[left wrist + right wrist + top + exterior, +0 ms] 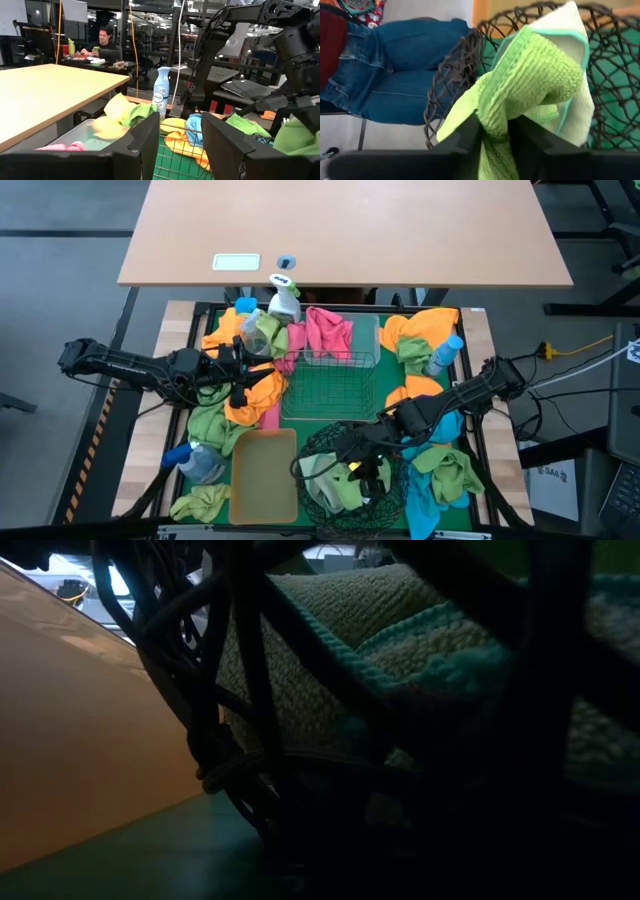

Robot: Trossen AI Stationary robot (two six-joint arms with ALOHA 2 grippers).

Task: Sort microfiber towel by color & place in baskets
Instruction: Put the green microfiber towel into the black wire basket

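My right gripper (366, 470) stands over the round black wire basket (322, 442) at the table's near edge, shut on a bright green towel (535, 75). A pale green towel with a teal hem (577, 45) lies in that basket and shows through its wires in the low view (330, 610). My left gripper (180, 145) is open with nothing between its fingers. It points level over the orange towel (262, 390), beside the pale wire basket (330, 385). The tan bin (264, 475) stands left of the black basket. My right gripper pinches a bunched fold of the bright green towel (495, 131) between its two fingers. The fingers (470, 137) slant down from the table's right side. The rest of the towel bulges ahead of the fingers, over the pale towel inside the black basket.
Orange, green, pink and blue towels lie heaped along both sides of the green mat. Spray bottles stand at the far edge (283, 300), far right (445, 355) and near left (195, 460). A person in blue jeans (395, 75) is close to the table's near edge.
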